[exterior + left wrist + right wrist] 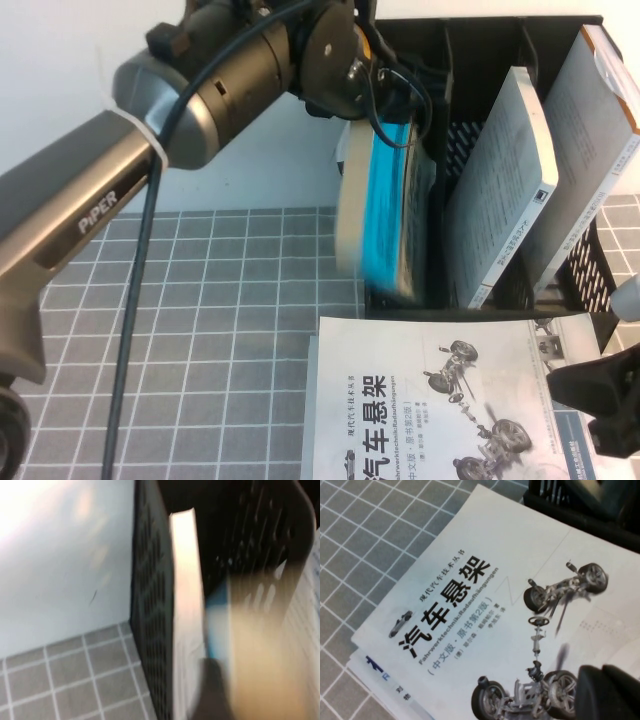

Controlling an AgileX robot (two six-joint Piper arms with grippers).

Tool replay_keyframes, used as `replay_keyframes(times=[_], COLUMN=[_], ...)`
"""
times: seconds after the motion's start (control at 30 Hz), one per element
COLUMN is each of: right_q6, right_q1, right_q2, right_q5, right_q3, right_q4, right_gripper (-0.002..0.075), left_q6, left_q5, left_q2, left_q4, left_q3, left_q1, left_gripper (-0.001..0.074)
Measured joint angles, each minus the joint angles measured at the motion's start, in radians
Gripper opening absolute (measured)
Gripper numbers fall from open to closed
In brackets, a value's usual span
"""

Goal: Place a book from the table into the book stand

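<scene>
High view shows the left hand (385, 100) up at the far side of the scene, open at the top edge of the book (385, 215), letting it go; the book is upright below it with its blue cover facing right and its cream page block to the left. The book is blurred (it looks to be in motion), and its lower edge sits at the mouth of the leftmost compartment of the book stand (470, 60), clear of the worktop (220, 330). From the left wrist camera another book's white page edge stands just beside the stand's black slotted wall, and the blue book seems partly entered, though I cannot tell whether its bottom touches the stand's floor.

Further right in the stand, two other books already lean in the middle and right compartments: a white-covered one (505, 185) and a grey-covered one (590, 150), both tilted to the right.

Nearer, a white book with suspension drawings (440, 400) lies flat on the worktop, on top of at least one more volume whose edge peeks out below it in the right wrist view. The right hand (600, 395) hovers low at the near right, over that white book's corner; its jaws are closed.

By my reading the pick and carry are done; what is left is the book settling fully into the compartment.
</scene>
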Motion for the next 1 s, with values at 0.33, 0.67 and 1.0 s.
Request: replay_keyframes(times=[0.33, 0.67, 1.0], right_q6=[-0.100, -0.622, -0.789], right_q1=[0.002, 0.041, 0.253], right_q2=[0.000, 0.152, 0.555], right_q5=[0.065, 0.177, 0.052], right_q3=[0.000, -0.038, -0.266], right_q4=[0.039, 0.656, 0.763], right_gripper=[-0.0003, -0.0003, -0.0003], left_q6=[0.055, 0.200, 0.289], left_q5=[0.023, 0.281, 0.332], left_q2=[0.007, -0.081, -0.305], left_q4=[0.027, 0.029, 0.015], left_q3=[-0.103, -0.258, -0.212], left_q1=[0.000, 0.000, 0.000], left_gripper=[0.0316, 0.0008, 0.0001])
